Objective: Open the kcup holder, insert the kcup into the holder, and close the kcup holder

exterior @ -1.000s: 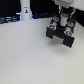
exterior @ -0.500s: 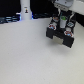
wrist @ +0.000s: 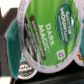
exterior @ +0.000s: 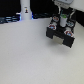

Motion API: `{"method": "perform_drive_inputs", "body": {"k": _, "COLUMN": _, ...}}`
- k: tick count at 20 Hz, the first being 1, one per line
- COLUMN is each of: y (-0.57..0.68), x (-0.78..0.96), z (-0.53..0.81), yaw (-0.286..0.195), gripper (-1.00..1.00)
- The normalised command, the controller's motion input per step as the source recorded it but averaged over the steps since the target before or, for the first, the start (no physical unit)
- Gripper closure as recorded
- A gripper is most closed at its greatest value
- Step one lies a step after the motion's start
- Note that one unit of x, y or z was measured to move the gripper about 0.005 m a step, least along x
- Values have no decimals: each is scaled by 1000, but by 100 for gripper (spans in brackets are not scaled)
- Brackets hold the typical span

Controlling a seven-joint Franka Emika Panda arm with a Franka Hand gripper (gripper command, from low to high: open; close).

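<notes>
In the exterior view the black kcup holder (exterior: pixel 61 36) sits on the white table at the far right, and its drawer seems pulled out toward the front. My gripper (exterior: pixel 61 21) hangs just above it. In the wrist view the kcup (wrist: pixel 50 35), with a green "Dark Magic" lid, fills the frame, tilted and very close, apparently held in my gripper over the black drawer (wrist: pixel 10 25). A second pod lid (wrist: pixel 22 67) shows below it. My fingers show on either side of the kcup.
A tall white bottle-like object (exterior: pixel 25 9) with a blue glow stands at the back on the exterior view's left. Dark clutter lines the table's back edge (exterior: pixel 10 20). The white tabletop (exterior: pixel 25 55) spreads in front.
The gripper stays over the kcup holder and has shifted only slightly, if at all. Nothing else has moved.
</notes>
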Motion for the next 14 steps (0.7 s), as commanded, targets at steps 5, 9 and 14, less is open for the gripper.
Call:
{"method": "perform_drive_inputs", "body": {"k": 5, "y": -44, "x": 1, "z": -80, "yaw": -9, "gripper": 100}}
{"method": "perform_drive_inputs", "body": {"k": 9, "y": -35, "x": 33, "z": -129, "yaw": -6, "gripper": 100}}
{"method": "perform_drive_inputs", "body": {"k": 14, "y": -30, "x": 51, "z": -120, "yaw": -15, "gripper": 100}}
